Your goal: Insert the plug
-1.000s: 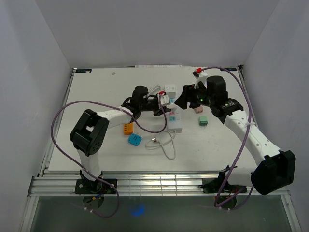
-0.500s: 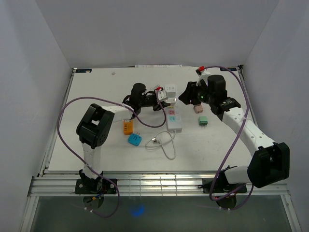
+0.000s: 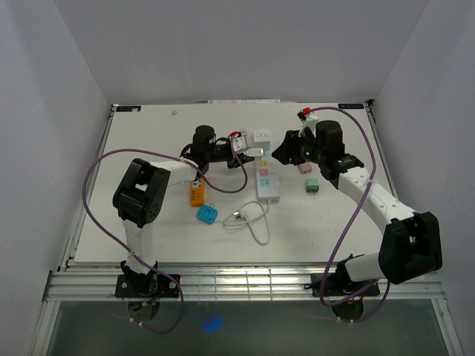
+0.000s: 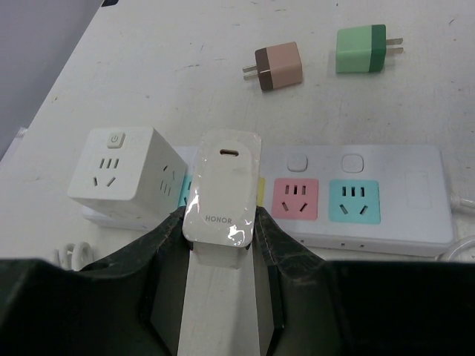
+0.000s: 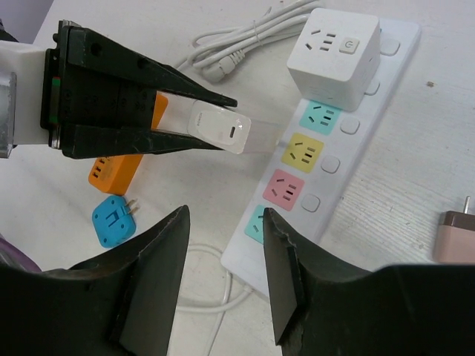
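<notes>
So the left tool [image 4: 221,221] is clamped on the glossy white rectangular charger plug [image 4: 223,174], mid-frame over the white plastic power strip [image 4: 404,185], presumably lining up with a socket. The right tool [image 5: 225,215] hangs apart, empty.

Bright, even light falls from above on my white table [image 3: 319,230]; shadows lie soft and short. Wrist views are sharp, with slight glare on the white charger [image 4: 223,189].
</notes>
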### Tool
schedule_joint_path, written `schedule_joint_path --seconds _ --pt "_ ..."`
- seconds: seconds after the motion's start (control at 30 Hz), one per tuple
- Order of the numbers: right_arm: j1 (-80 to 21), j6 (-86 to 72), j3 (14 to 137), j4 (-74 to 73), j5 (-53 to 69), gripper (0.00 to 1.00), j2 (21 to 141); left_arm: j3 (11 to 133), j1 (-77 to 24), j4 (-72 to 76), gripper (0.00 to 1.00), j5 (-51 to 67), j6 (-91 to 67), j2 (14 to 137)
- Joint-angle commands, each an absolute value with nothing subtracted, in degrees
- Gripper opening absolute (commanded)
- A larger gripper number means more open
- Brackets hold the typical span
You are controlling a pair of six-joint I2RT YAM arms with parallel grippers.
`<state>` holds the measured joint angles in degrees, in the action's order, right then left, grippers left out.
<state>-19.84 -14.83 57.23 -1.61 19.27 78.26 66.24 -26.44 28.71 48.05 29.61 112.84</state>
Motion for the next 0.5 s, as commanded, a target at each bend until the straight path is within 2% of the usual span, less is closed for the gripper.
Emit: schedule_joint_path --seconds 0.0,0.47 --pt "-19.5 -14.9 57.3 2.9 21.2 0.5 78.4 69.1 -26.6 31.3 0.0 52.8 30.2 112.1" --pt "-19.4 -14.6 55.7 4.6 20.1 0.47 78.8 72.9 -27.0 35.0 0.0 56.5 26.3 116.7"
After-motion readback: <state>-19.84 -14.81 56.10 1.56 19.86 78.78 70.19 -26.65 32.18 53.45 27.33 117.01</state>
